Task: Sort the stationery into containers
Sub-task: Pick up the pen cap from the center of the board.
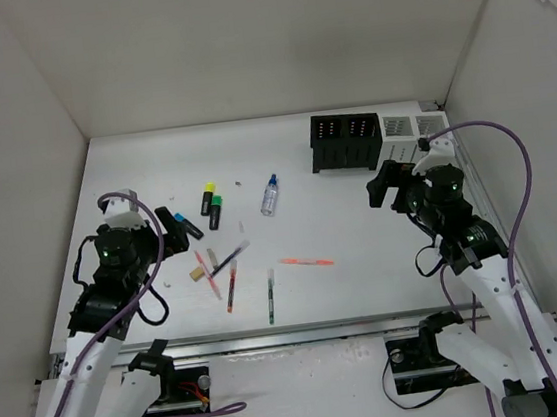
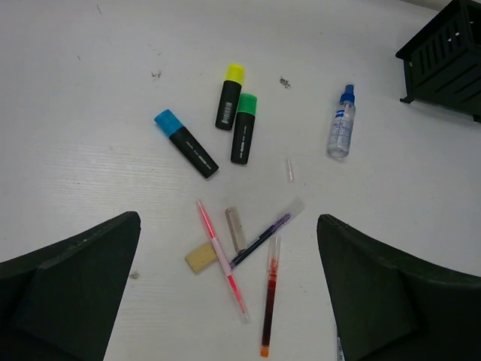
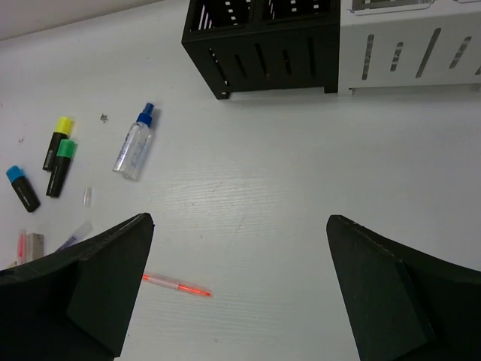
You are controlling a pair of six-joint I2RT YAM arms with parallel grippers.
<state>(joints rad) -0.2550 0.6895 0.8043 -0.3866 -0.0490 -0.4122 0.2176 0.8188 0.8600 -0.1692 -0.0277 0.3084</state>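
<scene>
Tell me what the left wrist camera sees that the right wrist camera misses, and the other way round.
Only the left wrist view shows the tan eraser and the dark red pen. Only the right wrist view shows the white bins and the orange pen lying alone. Both show the yellow-capped highlighter, green-capped highlighter, blue-capped highlighter, clear bottle and black organiser.

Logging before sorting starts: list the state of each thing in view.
Left hand: open, empty.
Right hand: open, empty.
Bottle: capped, lying flat.
Highlighters: three, capped, lying flat.
Pens: lying loose.
Organiser: upright.
White bins: upright.
</scene>
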